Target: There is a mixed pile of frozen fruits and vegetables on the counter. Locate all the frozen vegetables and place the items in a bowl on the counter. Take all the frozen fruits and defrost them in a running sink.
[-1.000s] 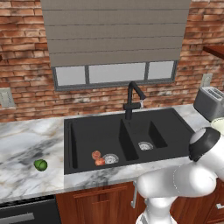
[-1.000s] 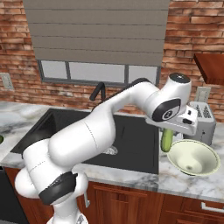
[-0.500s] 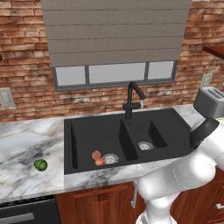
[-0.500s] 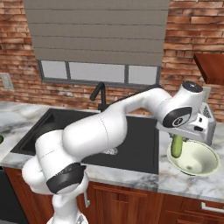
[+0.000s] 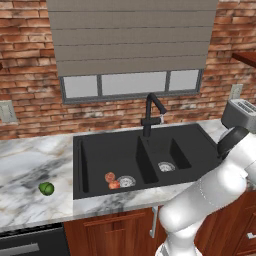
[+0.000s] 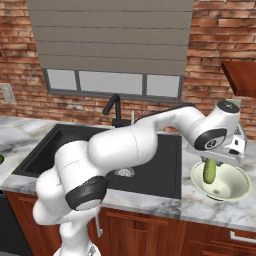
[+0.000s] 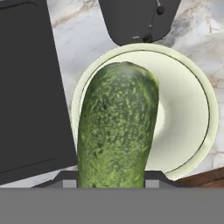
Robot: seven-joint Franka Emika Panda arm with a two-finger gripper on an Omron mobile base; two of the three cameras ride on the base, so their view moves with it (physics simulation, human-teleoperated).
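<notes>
My gripper [image 6: 212, 161] is shut on the dark-green cucumber-like stick [image 6: 210, 172], which hangs upright with its lower end inside the cream-white bowl [image 6: 239, 186] on the marble counter [image 6: 150, 204]. In the hand view the stick [image 7: 117, 131] points down over the bowl [image 7: 205, 109]. Two reddish round fruits [image 5: 110, 177] [image 5: 114, 185] lie in the left basin of the black sink [image 5: 100, 155], beside the drain. The round bright-green item [image 5: 46, 188] rests on the counter [image 5: 30, 165] left of the sink.
A grey toaster [image 5: 239, 114] stands just behind the bowl, close to my hand [image 7: 138, 19]. The tall black faucet [image 5: 152, 112] rises behind the sink's divider. The sink's right edge [image 7: 30, 87] lies next to the bowl.
The arm has swung right and lowered, carrying the green stick from the bowl's left side to over and into the bowl. The fruits and round green item have not moved.
</notes>
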